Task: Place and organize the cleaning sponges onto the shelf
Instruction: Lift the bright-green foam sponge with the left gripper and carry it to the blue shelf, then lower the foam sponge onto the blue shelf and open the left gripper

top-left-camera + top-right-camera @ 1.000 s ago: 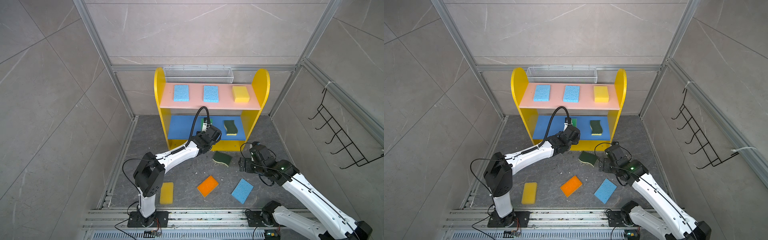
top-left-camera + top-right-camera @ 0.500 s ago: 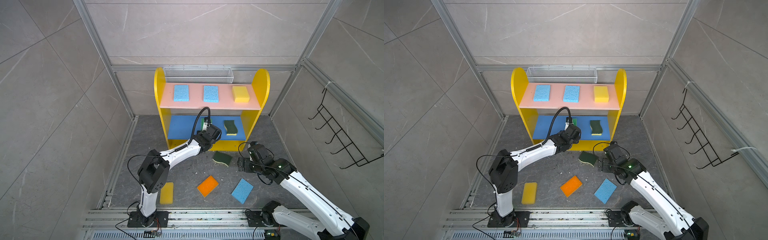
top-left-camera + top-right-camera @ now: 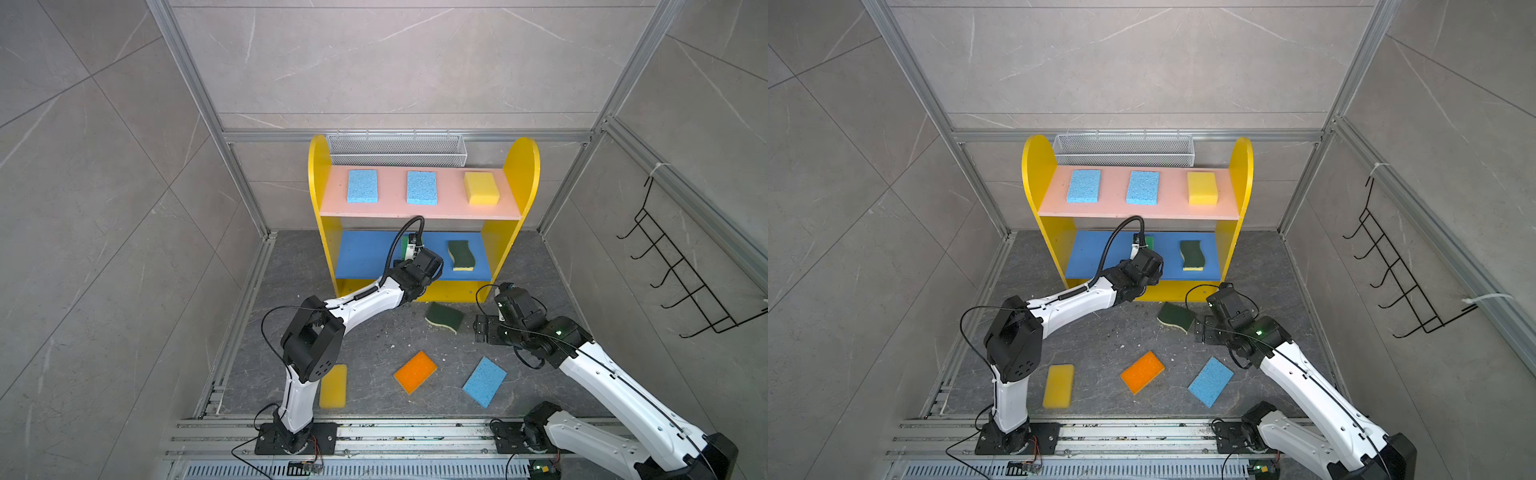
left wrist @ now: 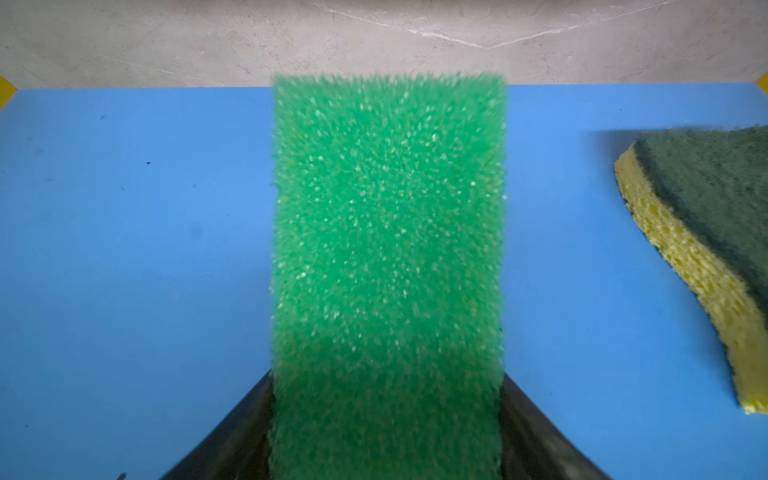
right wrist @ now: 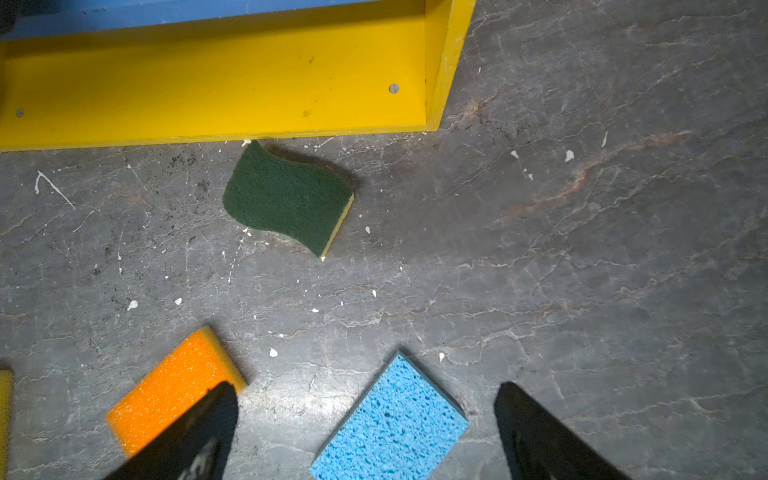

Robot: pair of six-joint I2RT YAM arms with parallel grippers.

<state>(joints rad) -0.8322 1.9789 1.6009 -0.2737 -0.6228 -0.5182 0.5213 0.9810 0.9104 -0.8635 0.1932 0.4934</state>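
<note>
My left gripper (image 4: 386, 374) reaches into the shelf (image 3: 525, 166) over its blue middle board (image 4: 137, 249), jaws against both sides of the green sponge (image 4: 386, 232), which is held above the board. A dark-green wavy sponge (image 3: 460, 254) lies beside it. Two light blue sponges (image 3: 362, 186) (image 3: 422, 188) and a yellow one (image 3: 481, 188) sit on the pink board. On the floor lie a dark-green wavy sponge (image 5: 286, 197), an orange one (image 3: 415, 372), a light blue one (image 5: 390, 419) and a yellow one (image 3: 333, 386). My right gripper (image 5: 365, 388) hangs open and empty above the floor.
A white wire mesh basket (image 3: 397, 149) hangs behind the shelf top. A black hook rack (image 3: 681, 274) is on the right wall. Grey walls and metal frame posts close in the floor; rails run along the front edge.
My left arm has pushed the green sponge slightly deeper over the blue board. My right gripper has shifted a little toward the dark-green sponge on the floor.
</note>
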